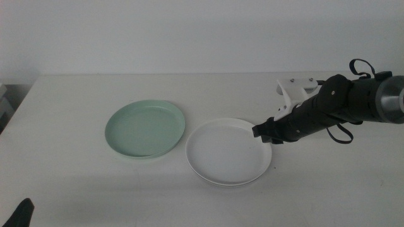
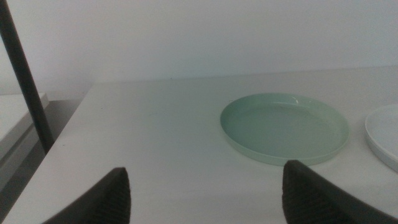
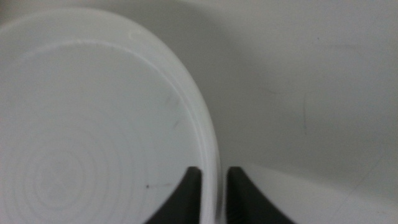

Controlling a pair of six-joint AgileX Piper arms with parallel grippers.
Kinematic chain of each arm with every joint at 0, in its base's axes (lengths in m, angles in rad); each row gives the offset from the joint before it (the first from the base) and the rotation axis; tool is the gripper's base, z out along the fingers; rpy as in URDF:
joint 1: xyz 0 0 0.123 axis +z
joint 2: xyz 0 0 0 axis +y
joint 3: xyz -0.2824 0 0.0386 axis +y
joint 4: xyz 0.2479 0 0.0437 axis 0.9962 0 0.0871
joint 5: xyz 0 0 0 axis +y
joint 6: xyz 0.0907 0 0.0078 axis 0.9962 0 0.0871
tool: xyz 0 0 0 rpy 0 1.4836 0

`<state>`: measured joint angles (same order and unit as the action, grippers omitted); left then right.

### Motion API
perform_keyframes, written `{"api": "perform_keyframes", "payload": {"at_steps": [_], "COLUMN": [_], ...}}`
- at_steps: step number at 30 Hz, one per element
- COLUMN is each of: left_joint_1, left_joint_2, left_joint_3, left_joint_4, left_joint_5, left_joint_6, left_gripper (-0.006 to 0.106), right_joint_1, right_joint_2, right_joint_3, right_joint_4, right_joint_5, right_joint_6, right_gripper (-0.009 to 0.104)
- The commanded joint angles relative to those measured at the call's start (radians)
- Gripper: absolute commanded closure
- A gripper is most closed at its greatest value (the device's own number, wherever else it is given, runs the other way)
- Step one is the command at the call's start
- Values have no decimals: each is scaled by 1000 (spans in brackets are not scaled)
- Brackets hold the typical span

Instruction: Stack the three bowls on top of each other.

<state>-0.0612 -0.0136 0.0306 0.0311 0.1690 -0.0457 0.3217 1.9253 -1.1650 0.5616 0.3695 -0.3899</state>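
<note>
White bowl [image 1: 228, 151] rim, right tool [image 1: 263, 134] opening

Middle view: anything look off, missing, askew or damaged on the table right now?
Only two dishes show: a mint green round dish and a white round dish, side by side, flat, apart. No grey one is visible. The right tool is opening around the white rim; the left tool waits open at the near edge.

The right gripper [image 3: 210, 196] is opening around the white bowl's rim. One jaw sits inside, one outside, over the pale table [image 3: 311, 93].
</note>
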Motion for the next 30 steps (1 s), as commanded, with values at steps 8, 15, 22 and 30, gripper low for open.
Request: {"api": "perform_keyframes", "payload": {"at_steps": [8,15,22,30], "left_joint_1": [0,0,0,0], "left_joint_2": [-13,-13,-13,-13], "left_joint_3": [-5,-5,-5,-5], "left_joint_4": [-11,-11,-11,-11], "left_joint_5": [-79,-79,-79,-79], "left_joint_6": [-9,-9,-9,-9], "left_gripper": [20,20,20,20], "right_joint_1": [0,0,1,2], "right_joint_2": [-217,-523,-922,-1326], "right_joint_3": [-51,41,274,379], "right_joint_4": [-10,-45,-40,-35], "right_joint_5": [3,105,115,229], "right_joint_6": [-24,-76,-93,-61], "right_gripper": [39,34,34,35]}}
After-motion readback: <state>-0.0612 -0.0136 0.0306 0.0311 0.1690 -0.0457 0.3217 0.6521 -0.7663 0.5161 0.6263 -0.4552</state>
